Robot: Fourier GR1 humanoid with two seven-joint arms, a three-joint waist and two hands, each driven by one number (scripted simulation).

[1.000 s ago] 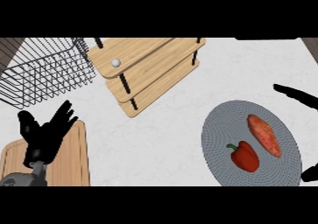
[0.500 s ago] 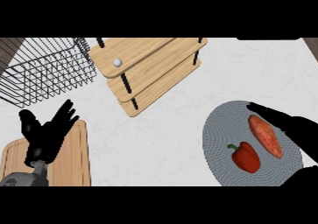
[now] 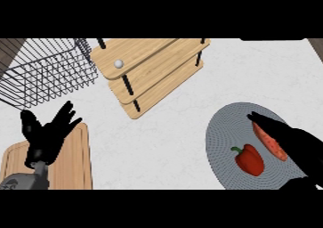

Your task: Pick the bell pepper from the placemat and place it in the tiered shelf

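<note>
From the head view, the right hand [image 3: 296,147] hangs over the right part of the round grey placemat [image 3: 220,129], its fingers straight and close together, holding nothing. The fingertips [image 3: 253,116] point up and to the left, over the mat's upper middle. Just below and to the left of those fingers lies the red bell pepper [image 3: 250,160] with its green stem, resting on the placemat and apart from the hand. Partly under the fingers lies an orange-red carrot-like vegetable [image 3: 271,143], its right side hidden by the hand; whether the hand touches it cannot be told.

Well up and to the left of the right fingers stands the wooden tiered shelf [image 3: 151,67] on black posts, with a small white ball [image 3: 118,64] on its top board. Left of the shelf sits a black wire basket [image 3: 42,71].

The left hand [image 3: 46,133] rests at the lower left, fingers up, open and relaxed, empty, over a wooden cutting board [image 3: 75,160] on the pale counter [image 3: 170,138].
</note>
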